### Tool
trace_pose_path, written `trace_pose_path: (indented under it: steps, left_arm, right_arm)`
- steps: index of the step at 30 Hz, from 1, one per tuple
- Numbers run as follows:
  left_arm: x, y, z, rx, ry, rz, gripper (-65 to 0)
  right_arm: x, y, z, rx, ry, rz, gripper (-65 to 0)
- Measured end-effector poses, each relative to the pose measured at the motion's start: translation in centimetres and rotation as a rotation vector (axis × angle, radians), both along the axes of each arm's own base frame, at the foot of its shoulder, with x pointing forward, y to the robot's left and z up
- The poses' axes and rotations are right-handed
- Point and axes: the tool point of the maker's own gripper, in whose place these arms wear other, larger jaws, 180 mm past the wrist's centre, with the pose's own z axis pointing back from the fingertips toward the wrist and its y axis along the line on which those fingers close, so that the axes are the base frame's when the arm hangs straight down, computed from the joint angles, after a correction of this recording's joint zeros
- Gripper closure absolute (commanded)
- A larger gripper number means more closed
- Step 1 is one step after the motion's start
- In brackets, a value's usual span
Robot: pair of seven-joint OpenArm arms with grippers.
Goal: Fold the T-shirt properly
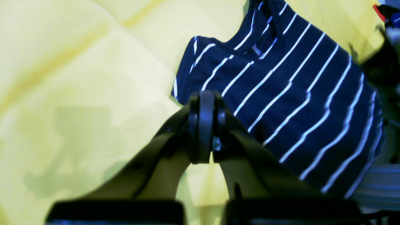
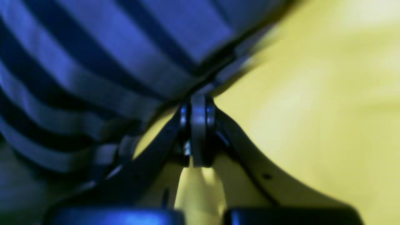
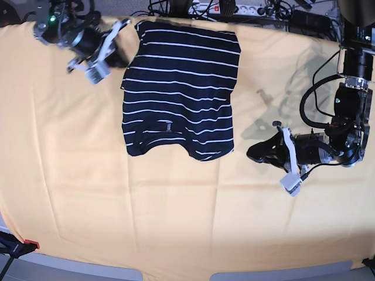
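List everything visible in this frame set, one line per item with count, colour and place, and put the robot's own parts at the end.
T-shirt: one, dark navy with thin white stripes, partly folded, lying on the cloth toward the far edge in the base view.
Table cloth: one, yellow-orange, creased, covering the whole work surface.
Cables and power strip: several, dark and white, along the far edge beyond the cloth.
Red-tipped clamp: one, at the near corner on the base view's left.
Left gripper: one, black, shut, empty, hovering over bare cloth beside the shirt.
Right gripper: one, black, shut, at the shirt's edge near the far corner; it pinches no fabric.
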Motion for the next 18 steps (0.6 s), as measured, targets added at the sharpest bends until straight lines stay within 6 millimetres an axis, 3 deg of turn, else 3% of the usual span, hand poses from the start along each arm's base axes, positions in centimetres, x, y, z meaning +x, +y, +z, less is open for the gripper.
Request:
trace_pose_path:
  steps: [3,5,10,15,18]
  left_arm:
    - [-0.8,-0.7,1.5,-0.090,0.014,-0.047,0.0]
    - [-1.9,-0.7,2.3,-0.150,0.042,-0.076,0.0]
    - [-3.3,1.2,0.7,-0.114,0.079,-0.036,0.0]
    - [-5.4,2.0,1.5,-0.095,0.058,-0.008,0.0]
    - [-8.1,1.6,2.2,-0.040,0.024,-0.046,0.0]
  right_arm:
    - [2.9,-0.6,6.4,0.198,-0.229,-0.047,0.0]
    - [3.4,-1.2,9.1,0.302,-0.300,-0.062,0.0]
    - [2.9,-3.3,10.0,0.366,-0.241,-0.105,0.0]
    - [1.3,-4.4,10.9,0.440,-0.158,-0.096,0.0]
    - [-0.3,-5.9,9.7,0.378,-0.091,-0.123,0.0]
